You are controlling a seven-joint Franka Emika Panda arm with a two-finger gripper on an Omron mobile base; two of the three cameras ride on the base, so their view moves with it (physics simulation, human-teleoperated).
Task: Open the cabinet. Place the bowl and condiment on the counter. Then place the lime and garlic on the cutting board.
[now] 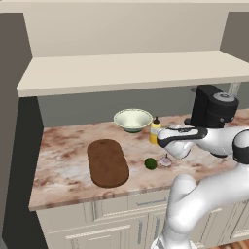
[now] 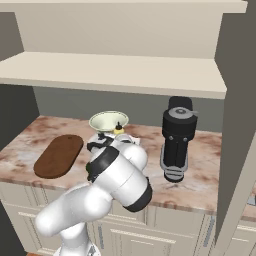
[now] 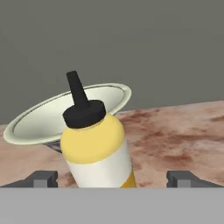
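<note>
The yellow condiment [image 3: 98, 151] with its black nozzle stands on the counter [image 1: 63, 155], just right of the bowl [image 1: 133, 119]. My gripper [image 3: 113, 179] is open around the bottle's lower part, with a gap showing on each side of it. From the left base view the gripper [image 1: 161, 137] reaches the condiment [image 1: 154, 130] from the right. The lime [image 1: 151, 163] and garlic [image 1: 166, 161] lie side by side on the counter, right of the brown cutting board [image 1: 107, 162]. The cabinet [image 1: 131, 73] shows its cream shelf above, with nothing on it.
A black coffee machine [image 1: 212, 107] stands at the back right of the counter, close behind my arm. Cream drawer fronts [image 1: 146, 202] run below the counter edge. A dark wall panel [image 1: 9, 121] bounds the counter's left end.
</note>
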